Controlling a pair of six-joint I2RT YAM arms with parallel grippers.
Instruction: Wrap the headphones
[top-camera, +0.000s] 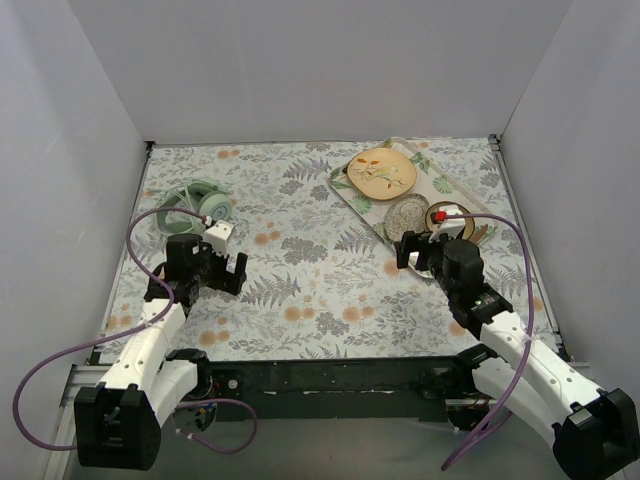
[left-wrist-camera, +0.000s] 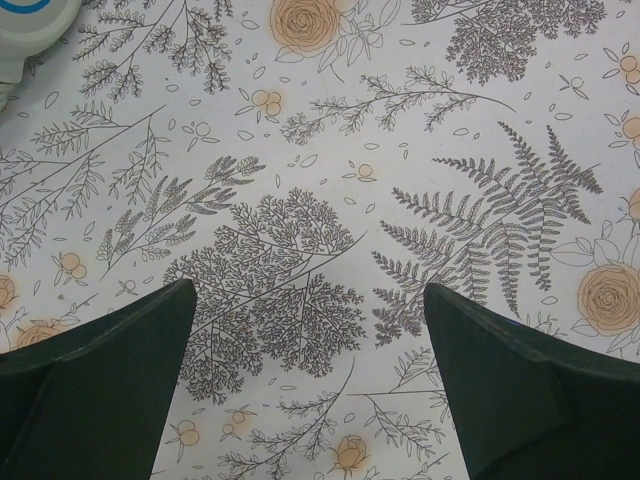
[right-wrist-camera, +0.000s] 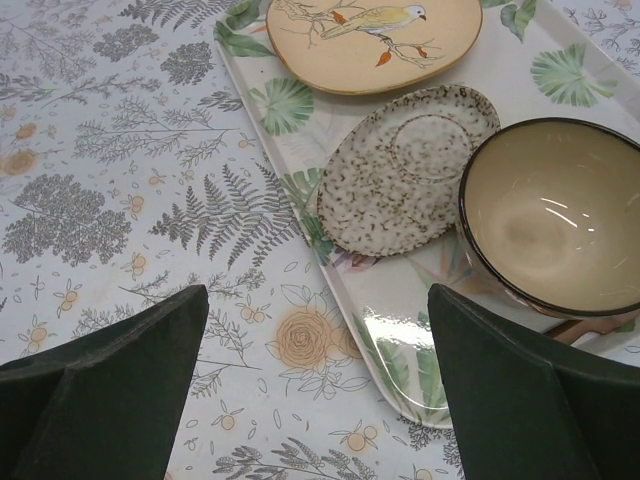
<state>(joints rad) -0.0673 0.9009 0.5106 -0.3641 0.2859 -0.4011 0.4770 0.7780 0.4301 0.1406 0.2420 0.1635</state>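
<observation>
Mint-green plastic, item one: the headphones (top-camera: 203, 204) are lying on the floral tablecloth (top-camera: 320, 270) at the far left, ear cups bunched together, just beyond the left gripper (top-camera: 216, 268). A pale rounded corner, probably one cup, is showing at the top-left edge of the left wrist view. The run of the thin cable is too small to tell, so how far the wrap has got cannot be judged.

Item two: left gripper, jaws spread wide, gripping nothing, hanging over bare print just short of the headphones.

Item three: right gripper (top-camera: 420, 250), likewise gaping and empty, hanging over the near edge of the tray (right-wrist-camera: 275, 180), well apart from the headphones.

Item four, not of the task: the tray is carrying a yellow bird plate (right-wrist-camera: 370, 40), a speckled saucer (right-wrist-camera: 400, 170) and a cream bowl (right-wrist-camera: 550, 210).

Risks, as judged:
- The thin cable is likely to be slipping from broad fingers if pinched off-centre.
- The light headphones are likely to be sliding over the cloth if the cable is pulled with nothing pinning the cups.
- The broad plastic headband may be snagging a finger.
- The right arm, in crossing leftward, is risking a knock against the tray rim or the bowl.
- Both arms may be crowding each other over one small object.
</observation>
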